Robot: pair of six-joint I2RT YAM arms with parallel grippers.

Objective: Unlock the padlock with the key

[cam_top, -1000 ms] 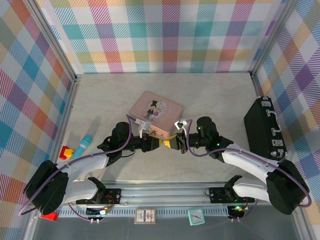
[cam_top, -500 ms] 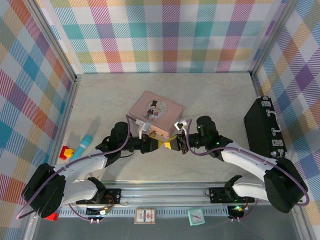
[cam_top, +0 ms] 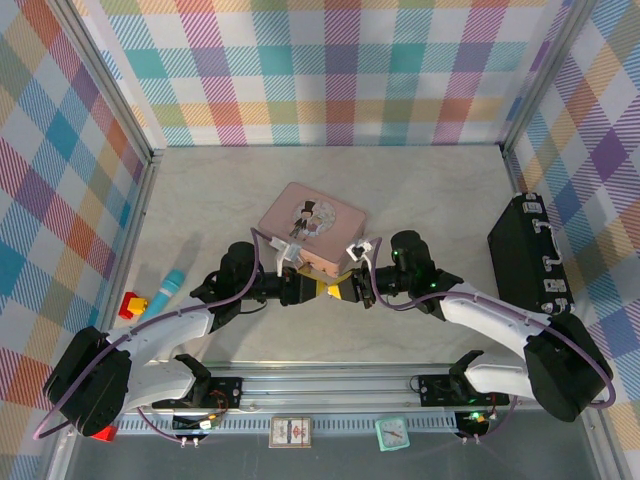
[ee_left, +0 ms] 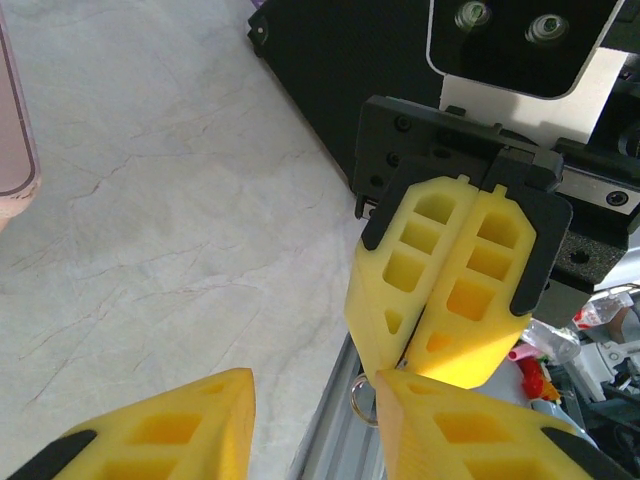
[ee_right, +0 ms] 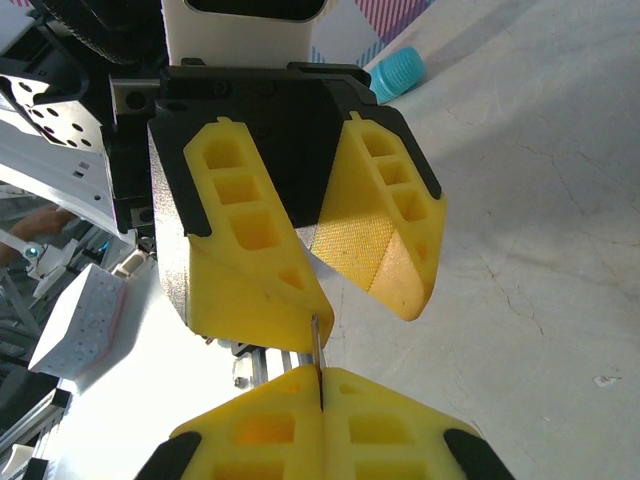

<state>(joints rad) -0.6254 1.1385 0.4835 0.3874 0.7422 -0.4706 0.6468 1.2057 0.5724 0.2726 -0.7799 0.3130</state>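
Right gripper (ee_right: pixel 320 382) edges toward pink tin (cam_top: pixel 310 226), jaws clenched on key (ee_right: pixel 317 345); left gripper (ee_right: pixel 355 300) jaws released. Tip collision could dislodge key.

I've got open counter (cam_top: pixel 420 190) across the far side; the pink tin (cam_top: pixel 310 225) blocks the middle, a black case (cam_top: pixel 530 255) lines the right edge, a blue stick (cam_top: pixel 172 285) lies near left.

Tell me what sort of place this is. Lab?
Looks like a lab robot test cell, not a home: pastel plaid wall panels box in a pale marble-look tabletop, with an aluminium mounting rail along its near edge.
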